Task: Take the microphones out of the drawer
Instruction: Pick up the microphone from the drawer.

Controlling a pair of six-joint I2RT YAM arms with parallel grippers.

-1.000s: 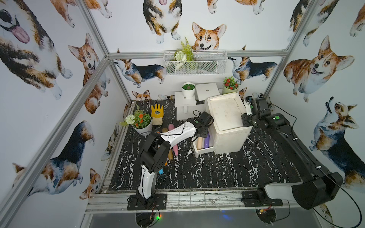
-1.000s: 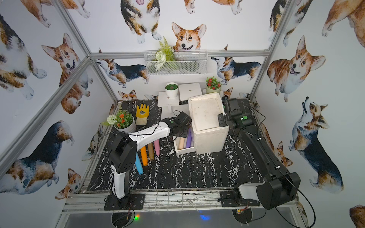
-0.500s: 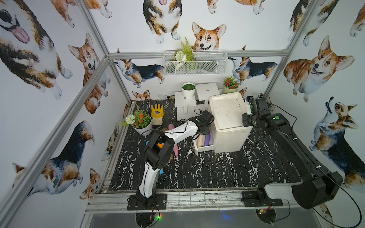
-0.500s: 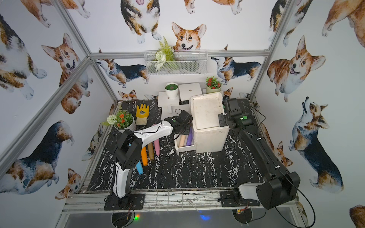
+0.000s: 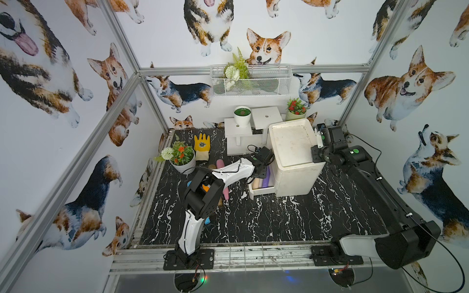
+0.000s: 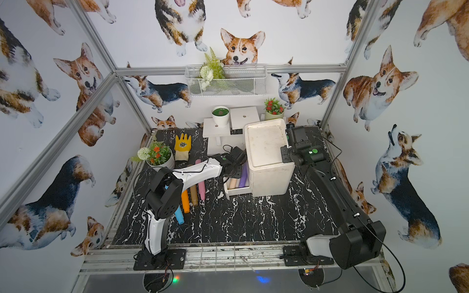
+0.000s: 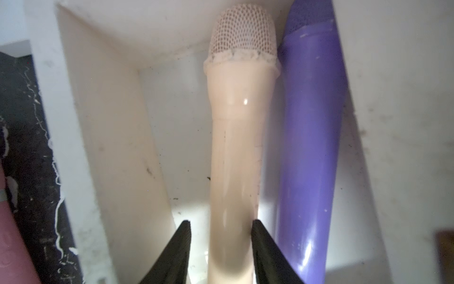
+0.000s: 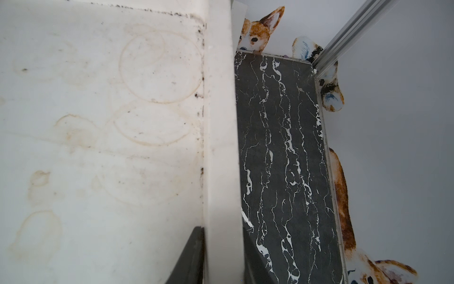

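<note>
While microphone (image 7: 233,159) lies between left gripper's (image 7: 221,222) parted jaws | right gripper (image 8: 222,233) clamps cabinet (image 8: 98,123)

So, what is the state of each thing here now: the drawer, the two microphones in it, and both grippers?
drawer, pulled out, open.
cream microphone, lying in the drawer, between the left gripper's fingers.
purple microphone, lying in the drawer beside the cream one, not gripped.
left gripper, open, jaws on either side of the cream microphone's handle.
right gripper, shut on the top rim of the cabinet.
</note>
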